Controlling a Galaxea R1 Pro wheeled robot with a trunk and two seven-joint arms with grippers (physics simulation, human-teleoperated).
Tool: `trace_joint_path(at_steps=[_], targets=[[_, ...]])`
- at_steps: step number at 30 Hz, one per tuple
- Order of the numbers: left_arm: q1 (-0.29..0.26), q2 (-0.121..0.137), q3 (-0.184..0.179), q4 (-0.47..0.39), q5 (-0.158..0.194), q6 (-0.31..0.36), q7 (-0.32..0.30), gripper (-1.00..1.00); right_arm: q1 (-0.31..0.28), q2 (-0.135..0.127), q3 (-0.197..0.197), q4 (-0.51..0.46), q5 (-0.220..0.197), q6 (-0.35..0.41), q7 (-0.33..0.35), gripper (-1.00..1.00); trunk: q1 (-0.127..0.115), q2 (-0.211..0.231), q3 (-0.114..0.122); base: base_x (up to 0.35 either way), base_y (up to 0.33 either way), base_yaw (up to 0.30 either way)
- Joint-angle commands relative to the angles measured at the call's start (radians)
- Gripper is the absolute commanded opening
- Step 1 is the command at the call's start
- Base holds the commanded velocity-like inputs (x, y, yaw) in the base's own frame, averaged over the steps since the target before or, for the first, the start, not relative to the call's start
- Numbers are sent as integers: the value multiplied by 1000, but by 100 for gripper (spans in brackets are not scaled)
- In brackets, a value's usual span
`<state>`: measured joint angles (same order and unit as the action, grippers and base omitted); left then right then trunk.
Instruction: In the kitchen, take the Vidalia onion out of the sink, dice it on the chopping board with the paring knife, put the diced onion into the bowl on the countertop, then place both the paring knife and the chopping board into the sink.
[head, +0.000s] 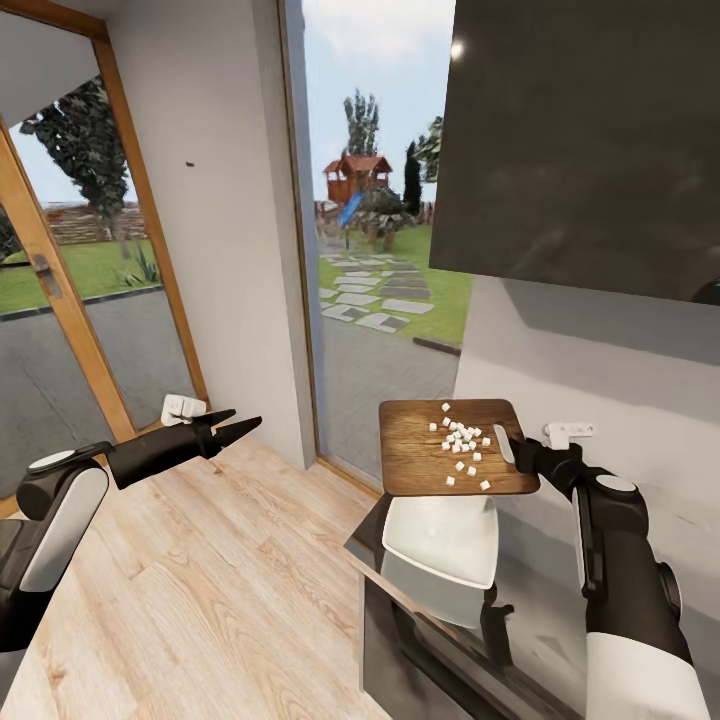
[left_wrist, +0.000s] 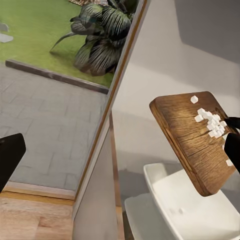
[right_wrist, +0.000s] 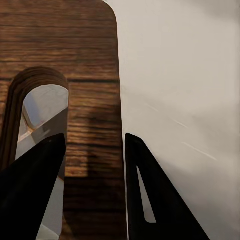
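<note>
Board-gripping right end effector (head: 512, 447) clamps the dark wooden chopping board (head: 425, 455), strewn with white diced onion (head: 461, 440), above the bowl (head: 445, 535).

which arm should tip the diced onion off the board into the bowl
Right. The right gripper already clamps the chopping board at its handle slot, holding it above the bowl with the diced onion on top. The left gripper hangs open over the floor, away from both.

Right gripper (right_wrist: 92, 170) clamps chopping board (right_wrist: 85, 55) edge beside handle slot.
</note>
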<state>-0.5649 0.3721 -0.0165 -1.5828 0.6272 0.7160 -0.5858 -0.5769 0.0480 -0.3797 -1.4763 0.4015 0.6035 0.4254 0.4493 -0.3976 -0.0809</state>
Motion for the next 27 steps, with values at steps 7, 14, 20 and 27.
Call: trace_joint_path(at_steps=[7, 14, 20, 27], targets=[[-1, 1, 0, 0, 6, 7, 1, 100, -1, 1, -4, -1, 10, 1, 10, -100, 1, -2, -2, 0, 0, 0], [-1, 1, 0, 0, 6, 7, 1, 100, -1, 1, -4, 0, 10, -3, 10, -100, 1, -2, -2, 0, 0, 0], [-1, 1, 0, 0, 6, 7, 1, 100, 11, 1, -4, 1, 10, -70, 10, -100, 1, -2, -2, 0, 0, 0], [-1, 1, 0, 0, 6, 7, 1, 100, 14, 1, -4, 1, 10, -75, 10, -100, 1, -2, -2, 0, 0, 0]])
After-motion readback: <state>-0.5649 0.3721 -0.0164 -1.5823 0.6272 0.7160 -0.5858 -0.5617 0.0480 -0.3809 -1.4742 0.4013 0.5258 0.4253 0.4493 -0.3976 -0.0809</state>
